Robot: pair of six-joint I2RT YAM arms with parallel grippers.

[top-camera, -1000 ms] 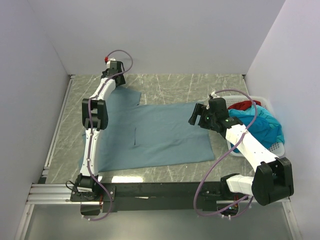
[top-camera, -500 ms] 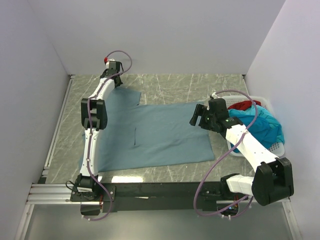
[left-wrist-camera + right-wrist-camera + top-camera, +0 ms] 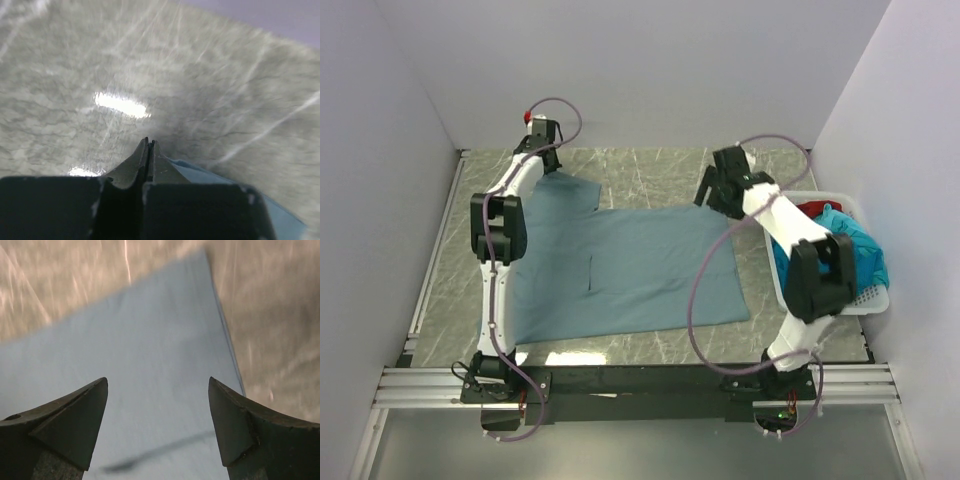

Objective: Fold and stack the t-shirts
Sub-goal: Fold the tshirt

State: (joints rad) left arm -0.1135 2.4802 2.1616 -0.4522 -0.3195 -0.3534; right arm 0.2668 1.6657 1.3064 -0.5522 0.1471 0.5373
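Grey-blue t-shirt lies flat mid-frame; left gripper pressed shut at its upper-left sleeve, grip on cloth unclear; right gripper, wide open and empty, should straddle the upper-right corner edge before closing.

Grey-green marbled tabletop, enclosed by plain pale walls at far, left and right. Metal rail along the near edge. Bright patches, blurred, apparently lamp reflections.
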